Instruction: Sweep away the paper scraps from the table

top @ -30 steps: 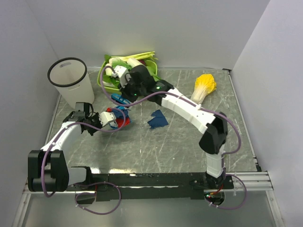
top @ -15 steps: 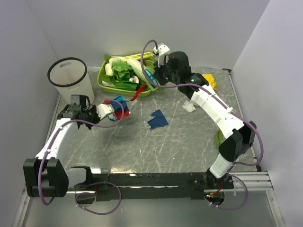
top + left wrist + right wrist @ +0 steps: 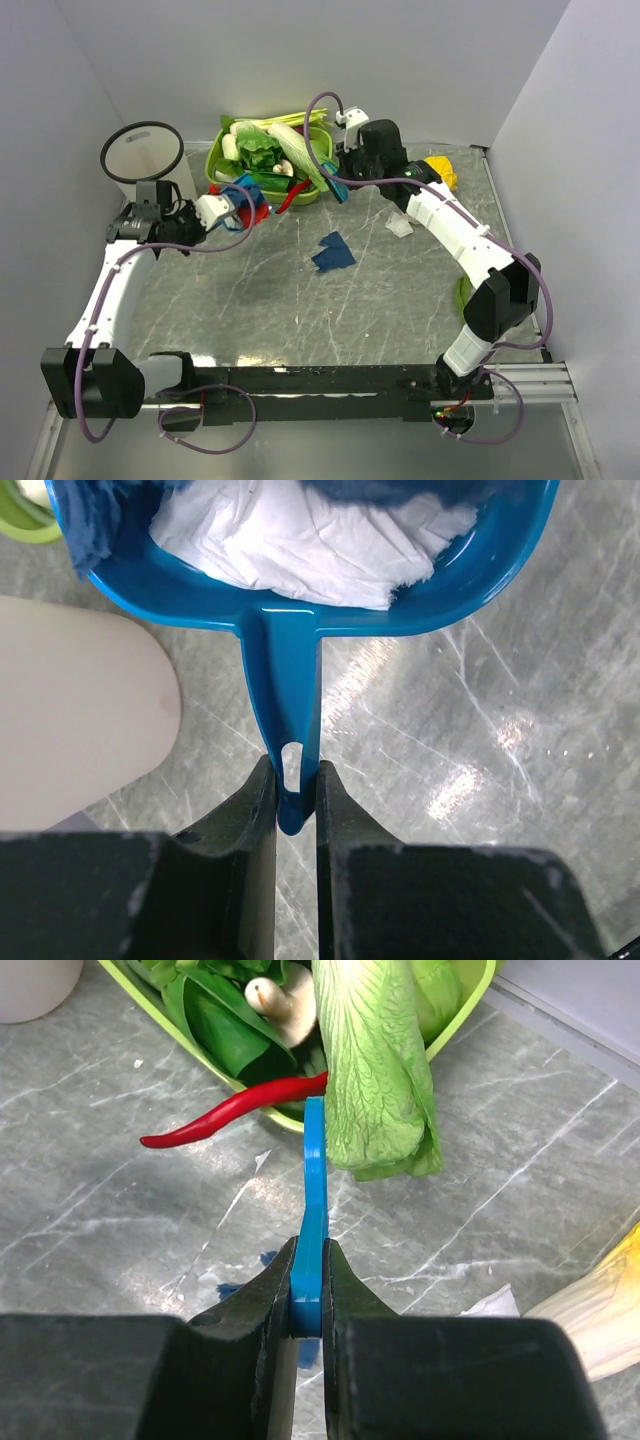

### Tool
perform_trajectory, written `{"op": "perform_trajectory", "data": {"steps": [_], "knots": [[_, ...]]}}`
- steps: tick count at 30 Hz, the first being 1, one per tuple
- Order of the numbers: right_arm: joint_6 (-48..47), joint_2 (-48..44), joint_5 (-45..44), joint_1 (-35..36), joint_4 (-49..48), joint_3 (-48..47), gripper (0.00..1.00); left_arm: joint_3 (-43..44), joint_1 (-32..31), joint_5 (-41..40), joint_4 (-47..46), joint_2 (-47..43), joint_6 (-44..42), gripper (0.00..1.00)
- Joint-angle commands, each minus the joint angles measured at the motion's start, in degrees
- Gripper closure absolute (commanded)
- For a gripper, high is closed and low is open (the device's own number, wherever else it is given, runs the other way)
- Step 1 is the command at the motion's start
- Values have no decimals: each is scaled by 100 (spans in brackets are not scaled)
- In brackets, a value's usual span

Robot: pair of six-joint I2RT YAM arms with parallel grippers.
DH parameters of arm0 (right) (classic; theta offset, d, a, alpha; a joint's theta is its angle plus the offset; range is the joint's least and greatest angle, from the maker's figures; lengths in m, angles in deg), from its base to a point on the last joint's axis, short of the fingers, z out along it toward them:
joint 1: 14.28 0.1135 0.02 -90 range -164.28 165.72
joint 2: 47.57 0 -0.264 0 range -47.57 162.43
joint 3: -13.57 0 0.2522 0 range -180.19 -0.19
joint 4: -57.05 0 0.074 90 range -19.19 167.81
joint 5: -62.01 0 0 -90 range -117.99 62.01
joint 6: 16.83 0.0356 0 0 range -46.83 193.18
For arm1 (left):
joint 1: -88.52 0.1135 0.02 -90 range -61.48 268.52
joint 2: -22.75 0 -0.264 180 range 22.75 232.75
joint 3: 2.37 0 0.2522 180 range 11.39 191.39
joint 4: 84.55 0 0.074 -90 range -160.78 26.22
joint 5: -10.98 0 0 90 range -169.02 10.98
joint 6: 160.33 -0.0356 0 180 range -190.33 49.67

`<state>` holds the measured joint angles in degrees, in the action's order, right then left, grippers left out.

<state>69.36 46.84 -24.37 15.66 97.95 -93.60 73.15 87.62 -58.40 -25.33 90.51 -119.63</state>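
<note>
Two sets of fingers are both shut tight on tools. The left fingers (image 3: 248,825) pinch the very tip of the blue dustpan (image 3: 290,680) handle, and the right fingers (image 3: 270,1290) clamp a thin blue sweeping tool (image 3: 313,1190) seen edge-on.

The dustpan is loaded with paper scraps (image 3: 300,530), white and dark blue plus some red. It hangs just beside the white bin (image 3: 150,170), not over its mouth. With so little handle in the grip, I'd worry about the pan twisting or dipping as it swings across. That would shed the load back onto the tabletop (image 3: 300,310) short of the bin.

The job isn't done either. A dark blue scrap (image 3: 333,252) lies out in the middle, and a white scrap (image 3: 400,227) sits near the right arm. Something green shows behind that arm's elbow, but I can't tell what it is.

The other risk is on the right. The sweeping tool hangs close to the lime-green tray (image 3: 213,168), with a red chili (image 3: 225,1113) and a drooping leaf (image 3: 375,1090) over the tray's edge. A careless stroke from there could drag the vegetables out instead of the paper, or knock the tray.
</note>
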Motion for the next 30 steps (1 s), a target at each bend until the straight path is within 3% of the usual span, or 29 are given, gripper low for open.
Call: {"op": "perform_trajectory", "data": {"steps": [1, 15, 25, 30], "knots": [[223, -266, -19, -57, -68, -63, 100, 503, -15, 65, 131, 52, 385, 99], [373, -248, 174, -119, 108, 59, 100, 1383, 99, -480, 140, 184, 1176, 99], [373, -309, 245, -119, 99, 270, 100, 1427, 653, -928, -502, -79, 2152, 99], [557, -336, 297, -119, 99, 393, 100, 1585, 978, -1042, -520, -141, 2232, 99]]}}
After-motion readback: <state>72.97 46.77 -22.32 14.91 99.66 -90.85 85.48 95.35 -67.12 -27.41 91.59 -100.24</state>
